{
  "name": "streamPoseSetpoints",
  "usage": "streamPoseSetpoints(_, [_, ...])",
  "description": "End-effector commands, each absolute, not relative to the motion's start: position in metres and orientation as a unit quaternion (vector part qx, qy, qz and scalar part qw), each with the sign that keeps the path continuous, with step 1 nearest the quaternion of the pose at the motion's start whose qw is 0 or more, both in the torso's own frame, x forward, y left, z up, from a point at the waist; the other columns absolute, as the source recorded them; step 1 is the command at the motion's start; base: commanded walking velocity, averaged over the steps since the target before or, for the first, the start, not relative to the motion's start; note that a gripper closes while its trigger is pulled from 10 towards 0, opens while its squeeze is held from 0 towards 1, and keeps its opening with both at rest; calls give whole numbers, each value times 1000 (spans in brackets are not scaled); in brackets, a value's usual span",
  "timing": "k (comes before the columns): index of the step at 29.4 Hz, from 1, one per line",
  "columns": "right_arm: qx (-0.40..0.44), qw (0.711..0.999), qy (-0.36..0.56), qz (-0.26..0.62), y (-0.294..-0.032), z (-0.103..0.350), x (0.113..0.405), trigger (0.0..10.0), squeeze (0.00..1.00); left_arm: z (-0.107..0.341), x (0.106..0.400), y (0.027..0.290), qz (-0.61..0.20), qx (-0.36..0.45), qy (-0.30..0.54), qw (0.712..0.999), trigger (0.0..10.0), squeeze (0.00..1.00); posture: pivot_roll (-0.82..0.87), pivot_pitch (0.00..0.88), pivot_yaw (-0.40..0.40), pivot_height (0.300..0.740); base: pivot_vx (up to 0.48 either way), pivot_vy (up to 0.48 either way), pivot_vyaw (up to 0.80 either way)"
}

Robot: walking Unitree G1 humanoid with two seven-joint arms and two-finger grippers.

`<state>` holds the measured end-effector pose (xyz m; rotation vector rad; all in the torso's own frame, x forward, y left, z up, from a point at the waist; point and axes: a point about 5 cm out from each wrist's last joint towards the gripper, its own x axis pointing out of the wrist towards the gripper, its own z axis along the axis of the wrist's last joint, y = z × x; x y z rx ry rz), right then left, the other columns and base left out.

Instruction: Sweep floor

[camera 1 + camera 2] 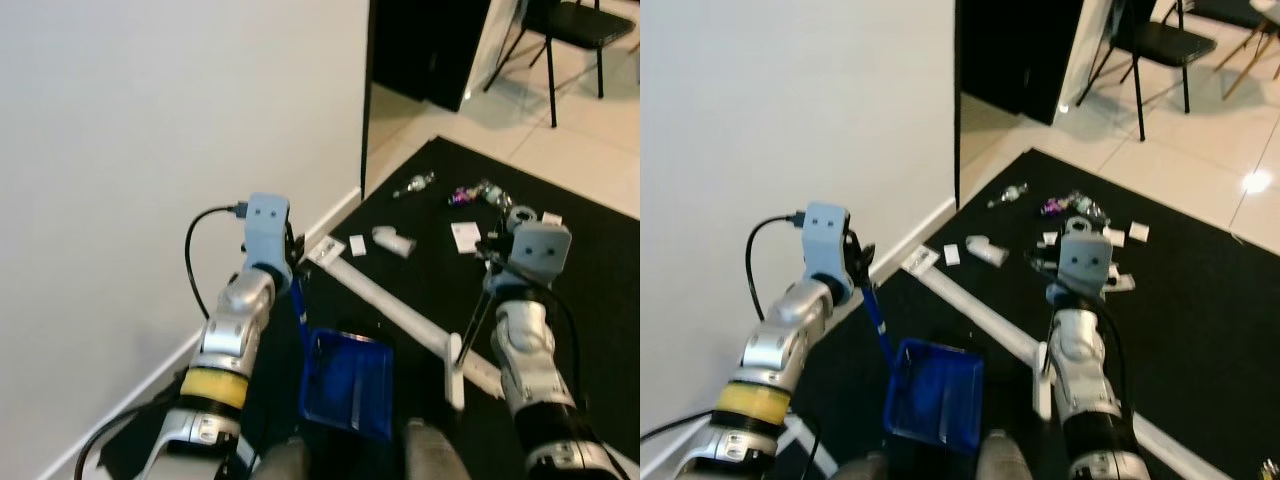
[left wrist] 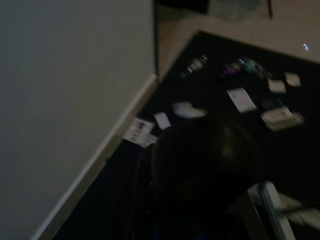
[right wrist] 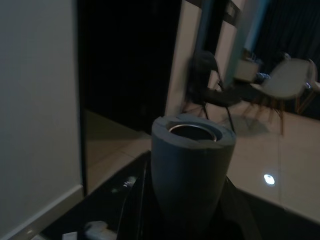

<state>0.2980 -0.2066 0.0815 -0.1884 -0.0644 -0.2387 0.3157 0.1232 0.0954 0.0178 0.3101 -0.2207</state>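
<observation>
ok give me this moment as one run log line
left gripper: holds blue dustpan by handle | right gripper: shut on broom handle | litter: scattered on black mat ahead | sweep: not done

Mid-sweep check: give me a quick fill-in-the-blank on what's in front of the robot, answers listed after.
1. The dustpan near the robot's feet is ____ in colour.
2. The scattered litter lies on a ____ mat.
3. A black ____ stands on the tiled floor beyond the mat.
4. The dustpan's handle runs up toward the ____ gripper.

Missing words: blue; black; chair; left
</observation>
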Motion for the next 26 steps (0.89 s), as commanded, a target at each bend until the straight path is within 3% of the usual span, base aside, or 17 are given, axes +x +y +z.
streamPoseSetpoints(1, [-91,988,-52,-112,-201,89,300,10000,0,101,317,128,-103,6,141,985,10000,0,-86,45,67,740,0,0,0])
streamPoseSetpoints(12, [-92,988,-50,-111,-200,88,300,10000,0,100,317,128,-105,9,138,985,10000,0,-86,46,65,740,0,0,0])
streamPoseSetpoints(26, [-92,988,-48,-111,-200,88,300,10000,0,100,317,128,-108,11,137,985,10000,0,-86,52,64,740,403,0,0])
